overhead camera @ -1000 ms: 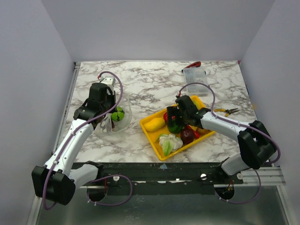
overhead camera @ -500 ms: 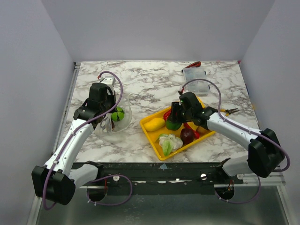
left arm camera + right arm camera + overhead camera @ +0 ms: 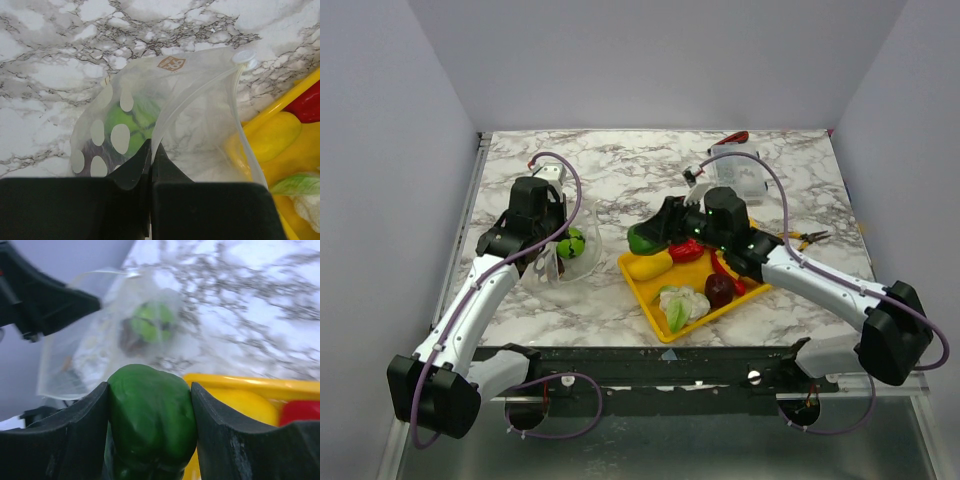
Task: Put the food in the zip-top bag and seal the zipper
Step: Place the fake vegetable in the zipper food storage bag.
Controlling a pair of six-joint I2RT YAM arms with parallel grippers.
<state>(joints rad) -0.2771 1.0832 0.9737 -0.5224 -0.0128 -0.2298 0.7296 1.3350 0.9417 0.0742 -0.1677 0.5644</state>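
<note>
My left gripper (image 3: 551, 262) is shut on one wall of the zip-top bag (image 3: 568, 262) near its mouth, holding it open; the clear bag (image 3: 165, 120) holds a green piece (image 3: 131, 125) and a dark piece. The zipper (image 3: 235, 100) runs along the bag's right mouth edge, open. My right gripper (image 3: 648, 240) is shut on a green pepper (image 3: 150, 420) and holds it above the left end of the yellow tray (image 3: 642, 287), between tray and bag. The tray holds a yellow piece (image 3: 650, 266), red pepper (image 3: 687, 249), cauliflower (image 3: 684, 300) and a dark red piece (image 3: 720, 290).
A rigid clear compartment box (image 3: 736, 172) stands at the back right with a red tool (image 3: 733, 138) behind it. Pliers (image 3: 802, 238) lie right of the tray. Grey walls close in the marble table (image 3: 620, 180) on three sides.
My right gripper has lifted the green pepper out of the tray and carried it left toward the bag. The left arm and bag have not moved.
</note>
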